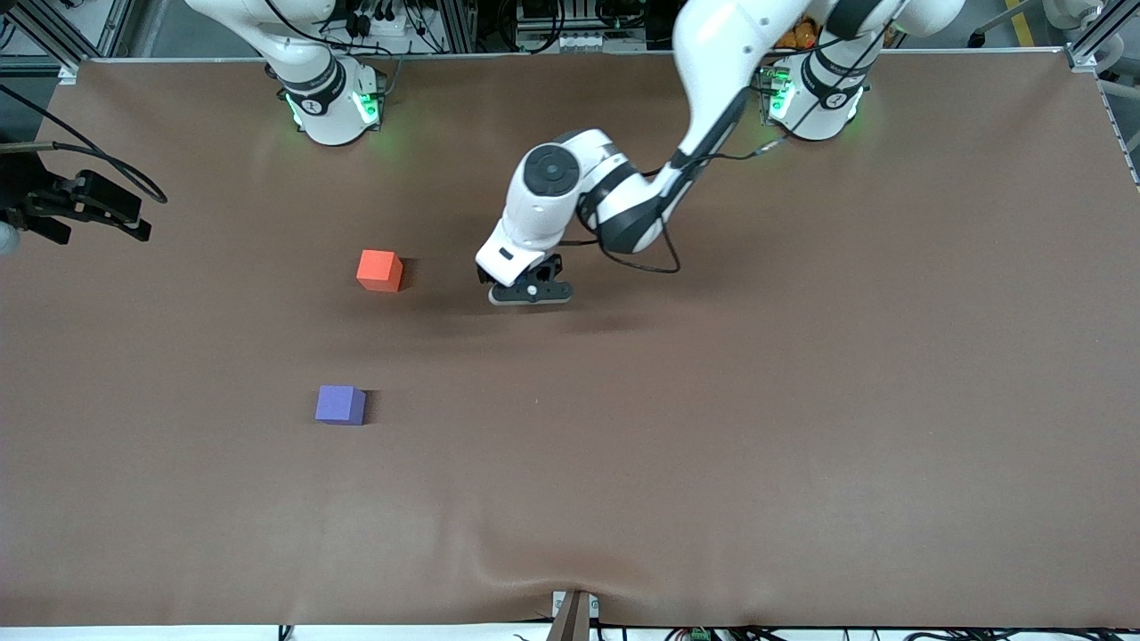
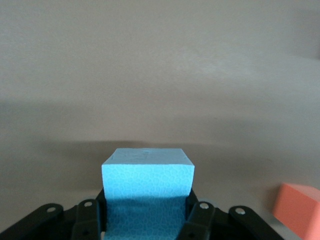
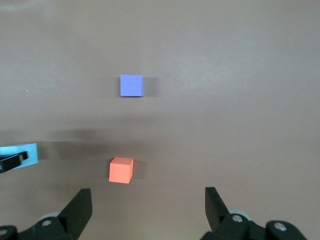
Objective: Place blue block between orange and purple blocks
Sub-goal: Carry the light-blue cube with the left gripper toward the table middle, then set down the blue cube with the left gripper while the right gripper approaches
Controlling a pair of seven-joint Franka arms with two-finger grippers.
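I've got the left gripper up over the middle of the brown table, clamped on the blue block; the left wrist view shows it square between the black fingers, a light sky-blue cube with a fine pebbled foam-like face and crisp edges. From the front view the block itself is hidden under the white wrist and black jaw hardware, so I go by the wrist cameras. The held block hangs above bare tabletop, toward the left arm's end from the orange block. That orange block is a matte orange-red cube with sharp corners, sitting flat on the table. The purple block is a same-shaped matte violet cube, also flat, nearer to the front camera than the orange one and well apart from it, with open table between them. The table cover is a smooth brown sheet, slightly wrinkled along the edge closest to the front camera. The right gripper waits high above the table, jaws spread wide and holding nothing, black angular fingertips framing the orange and purple cubes below.
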